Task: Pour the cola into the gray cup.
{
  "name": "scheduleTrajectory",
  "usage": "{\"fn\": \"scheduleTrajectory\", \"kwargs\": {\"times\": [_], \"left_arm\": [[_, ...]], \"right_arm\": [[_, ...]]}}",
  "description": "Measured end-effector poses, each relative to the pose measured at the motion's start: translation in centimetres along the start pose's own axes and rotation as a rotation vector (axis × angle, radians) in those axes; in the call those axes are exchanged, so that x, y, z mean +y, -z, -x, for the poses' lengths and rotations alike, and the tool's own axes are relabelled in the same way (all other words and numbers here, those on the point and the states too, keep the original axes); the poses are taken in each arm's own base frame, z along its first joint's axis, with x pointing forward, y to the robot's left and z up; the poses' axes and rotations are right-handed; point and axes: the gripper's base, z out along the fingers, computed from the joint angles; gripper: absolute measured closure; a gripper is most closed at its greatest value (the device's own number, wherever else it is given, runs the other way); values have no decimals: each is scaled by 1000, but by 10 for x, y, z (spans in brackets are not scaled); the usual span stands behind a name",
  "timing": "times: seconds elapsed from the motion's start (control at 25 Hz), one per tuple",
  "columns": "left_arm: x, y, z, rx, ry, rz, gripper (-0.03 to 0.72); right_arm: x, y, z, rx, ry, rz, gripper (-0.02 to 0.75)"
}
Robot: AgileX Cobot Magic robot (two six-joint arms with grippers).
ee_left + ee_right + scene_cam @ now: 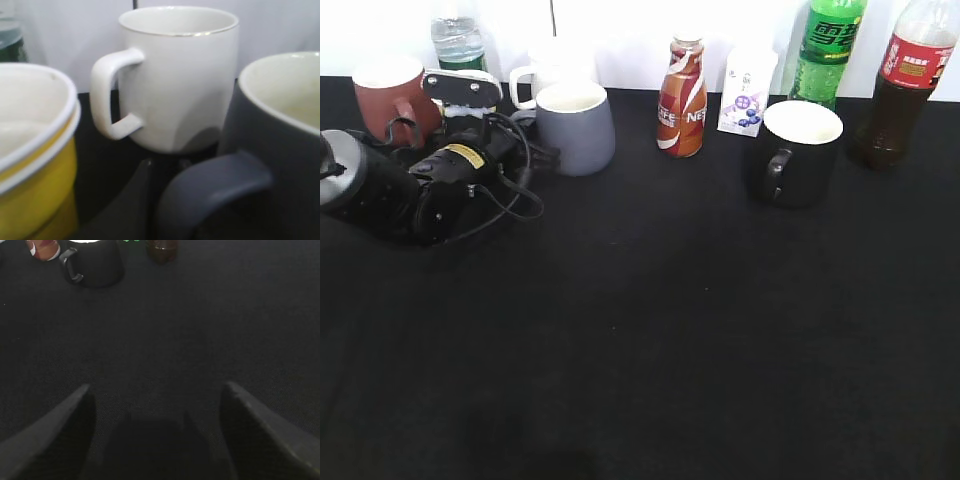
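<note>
While clear plastic red-label cola bottle (910, 85) stands untouched, left tool (520, 160) closed on blue-gray ceramic mug's handle; right tool (157, 440) wide open, empty; next: grasp bottle.

Four mugs: brown (386, 88), white (542, 70), gray (576, 127), black (798, 153). Four bottles: water (457, 40), Nescafe (682, 98), green soda (825, 52), cola (903, 88). One carton (746, 92). Two stacked yellow cups (35, 165), seen in the left wrist view.

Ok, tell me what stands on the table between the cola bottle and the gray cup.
Along the back row, between the cola at far right and the gray cup at left, stand the black mug, the green soda bottle, a small white carton and the Nescafe bottle. The open table in front is bare of objects.
</note>
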Motion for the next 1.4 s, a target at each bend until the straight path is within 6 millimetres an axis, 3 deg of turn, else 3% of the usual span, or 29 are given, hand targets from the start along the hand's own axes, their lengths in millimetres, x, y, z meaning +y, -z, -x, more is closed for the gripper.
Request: {"fn": "scheduleTrajectory", "kwargs": {"times": [0.08, 0.2, 0.28, 0.44, 0.52, 0.64, 0.84, 0.92, 1.0, 1.08, 1.16, 1.28, 1.4], "left_arm": [[-5, 5, -3, -17, -15, -22, 594], [-15, 29, 5, -36, -12, -58, 602], [-16, 53, 27, -82, 7, -83, 606], [-21, 123, 76, -197, -19, -177, 609], [-21, 145, 84, -188, -15, -186, 609], [-29, 149, 76, -100, -105, -281, 610], [-31, 149, 75, -96, -118, -296, 609], [-31, 149, 75, -96, -118, -297, 609], [-31, 149, 75, -96, -119, -299, 609], [-31, 149, 75, -96, -119, -299, 609], [-31, 149, 75, -96, -118, -299, 609], [-31, 149, 75, -96, -118, -299, 610], [-31, 149, 75, -95, -117, -299, 610]], "right_arm": [[0, 0, 0, 0, 0, 0, 153], [0, 0, 0, 0, 0, 0, 153], [0, 0, 0, 0, 0, 0, 153], [0, 0, 0, 0, 0, 0, 153], [0, 0, 0, 0, 0, 0, 153], [0, 0, 0, 0, 0, 0, 153], [10, 0, 3, -30, -56, 109, 153], [9, -8, 16, -56, -83, 115, 153], [0, -25, 44, -198, -104, 56, 153], [-14, -58, 69, -324, -106, -38, 153], [-27, -102, 84, -317, -119, -97, 153], [-44, -175, 81, -233, -120, -173, 153], [-50, -230, 69, -230, -19, -166, 153]]}}
